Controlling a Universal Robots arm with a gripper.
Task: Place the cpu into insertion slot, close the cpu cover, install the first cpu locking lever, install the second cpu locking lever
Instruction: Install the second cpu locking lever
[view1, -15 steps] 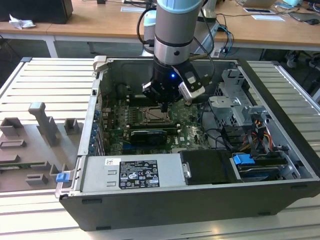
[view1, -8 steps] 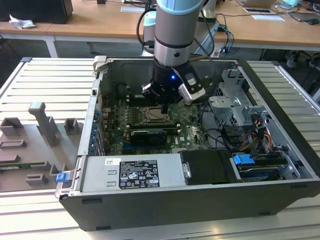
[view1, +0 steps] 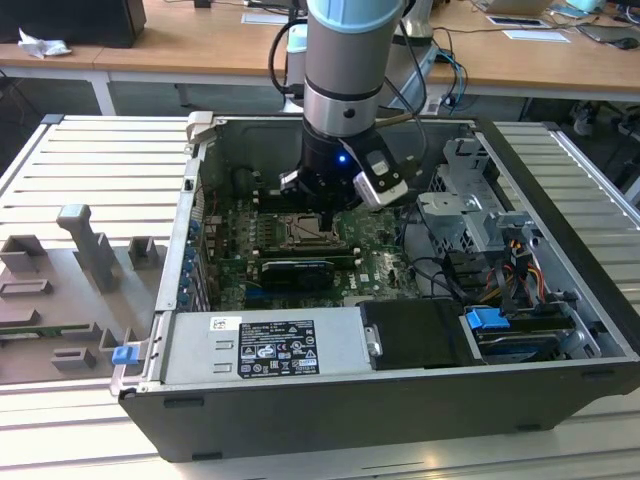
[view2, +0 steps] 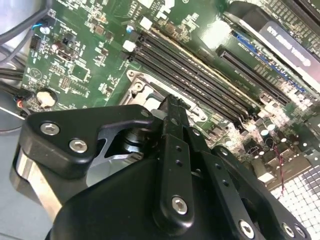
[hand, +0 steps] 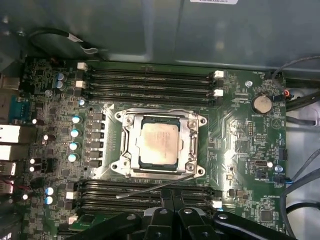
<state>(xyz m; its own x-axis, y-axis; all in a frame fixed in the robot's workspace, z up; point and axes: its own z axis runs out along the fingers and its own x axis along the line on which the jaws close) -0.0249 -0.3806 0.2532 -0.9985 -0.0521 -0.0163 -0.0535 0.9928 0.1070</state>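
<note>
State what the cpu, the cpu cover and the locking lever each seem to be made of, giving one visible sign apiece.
The cpu: pale grey metal top, probably matt; it reflects dully. The cpu cover: thin silvery sheet metal, bright at its edges. The locking lever: thin bare metal wire by its look, grey with a faint sheen.

Even, bright room light falls on the case (view1: 400, 400); its interior sits shadowed under the arm (view1: 345, 90). The gripper (view2: 170, 165) looms soft-focused, and the cpu (hand: 159, 142) shows mild glare.
</note>
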